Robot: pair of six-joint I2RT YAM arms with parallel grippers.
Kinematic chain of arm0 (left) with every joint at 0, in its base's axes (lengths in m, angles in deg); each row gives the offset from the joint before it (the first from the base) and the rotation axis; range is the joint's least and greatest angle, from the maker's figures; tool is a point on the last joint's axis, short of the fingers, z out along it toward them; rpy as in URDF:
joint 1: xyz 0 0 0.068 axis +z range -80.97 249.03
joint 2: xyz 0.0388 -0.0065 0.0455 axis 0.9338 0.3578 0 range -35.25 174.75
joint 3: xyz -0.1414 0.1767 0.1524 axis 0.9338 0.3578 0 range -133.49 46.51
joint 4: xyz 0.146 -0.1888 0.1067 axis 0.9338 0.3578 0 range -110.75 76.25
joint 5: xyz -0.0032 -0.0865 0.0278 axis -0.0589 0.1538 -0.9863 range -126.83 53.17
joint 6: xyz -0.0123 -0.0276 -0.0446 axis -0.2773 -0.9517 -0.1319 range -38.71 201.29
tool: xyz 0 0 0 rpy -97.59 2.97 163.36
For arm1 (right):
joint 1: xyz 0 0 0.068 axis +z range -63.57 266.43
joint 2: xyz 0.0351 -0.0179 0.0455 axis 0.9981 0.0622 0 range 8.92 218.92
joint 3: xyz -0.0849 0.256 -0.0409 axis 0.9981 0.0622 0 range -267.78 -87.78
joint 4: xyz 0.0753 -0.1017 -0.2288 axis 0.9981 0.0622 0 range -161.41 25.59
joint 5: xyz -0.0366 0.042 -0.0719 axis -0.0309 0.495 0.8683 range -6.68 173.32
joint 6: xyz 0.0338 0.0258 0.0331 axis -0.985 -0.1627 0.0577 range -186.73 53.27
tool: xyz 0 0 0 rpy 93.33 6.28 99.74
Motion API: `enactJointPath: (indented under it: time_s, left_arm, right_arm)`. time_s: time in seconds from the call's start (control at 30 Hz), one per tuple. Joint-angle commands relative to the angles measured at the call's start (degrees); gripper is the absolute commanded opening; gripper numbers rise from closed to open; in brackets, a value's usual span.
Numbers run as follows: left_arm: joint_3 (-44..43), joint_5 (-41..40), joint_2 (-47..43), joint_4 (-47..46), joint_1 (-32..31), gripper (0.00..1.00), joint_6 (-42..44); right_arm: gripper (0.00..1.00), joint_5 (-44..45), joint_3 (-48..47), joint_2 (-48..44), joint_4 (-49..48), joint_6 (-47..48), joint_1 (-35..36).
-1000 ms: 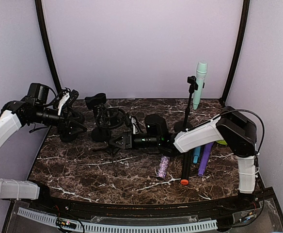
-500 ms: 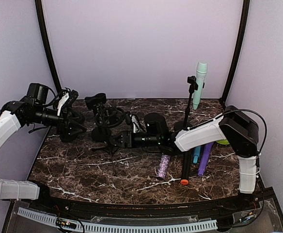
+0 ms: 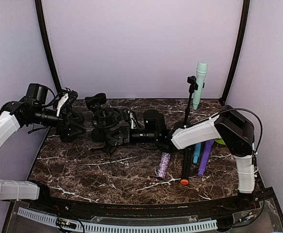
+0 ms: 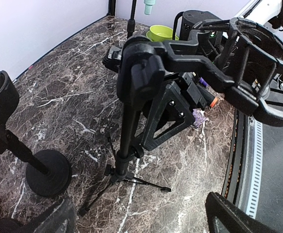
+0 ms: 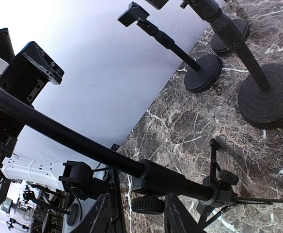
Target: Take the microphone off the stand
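Observation:
A mint-green microphone sits upright in the clip of a tall black stand at the back right; its bottom end shows in the left wrist view. My right gripper reaches far left, low over the table, at a black tripod stand with a ring mount. Its fingers are apart, with the tripod's tube lying across them and a knob between them. My left gripper is open and empty at the back left, facing the tripod stand.
Three round-base stands stand at the back left. Several loose microphones lie right of centre: a purple glitter one, a black one with an orange end, a blue one and a purple one. A green bowl sits at the right.
My right gripper has moved a little left and back, closer onto the tripod stand. The left arm and the mint microphone have not moved.

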Motion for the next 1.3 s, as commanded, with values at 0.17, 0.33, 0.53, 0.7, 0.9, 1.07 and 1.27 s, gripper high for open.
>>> enactJointPath:
  time_s: [0.17,0.33,0.53,0.7,0.9,1.07,1.27]
  left_arm:
    - [0.3,1.3,-1.3,1.7,0.3,0.95,1.3]
    - [0.1,1.5,-1.4,1.7,0.4,0.95,1.3]
    - [0.3,1.4,-1.4,1.6,0.4,0.95,1.3]
    - [0.2,1.5,-1.3,1.3,0.4,0.95,1.1]
    - [0.2,1.5,-1.3,1.3,0.3,0.95,1.1]
    - [0.2,1.5,-1.3,1.3,0.3,0.95,1.2]
    - [0.2,1.6,-1.4,1.4,0.3,0.95,1.2]
  right_arm:
    - [0.47,-1.0,-0.9,0.7,-1.6,-0.3,-0.3]
    - [0.51,-0.7,-0.8,1.3,-0.2,0.3,-0.3]
    - [0.45,-0.8,-0.8,1.2,0.1,0.8,0.1]
    - [0.34,-0.4,-1.4,1.5,1.3,1.1,0.3]
    - [0.32,-0.1,-1.5,1.7,1.6,1.1,0.4]
    - [0.31,1.3,-1.8,1.8,1.6,0.7,0.5]
    - [0.29,2.8,-3.3,2.6,2.2,0.6,0.9]
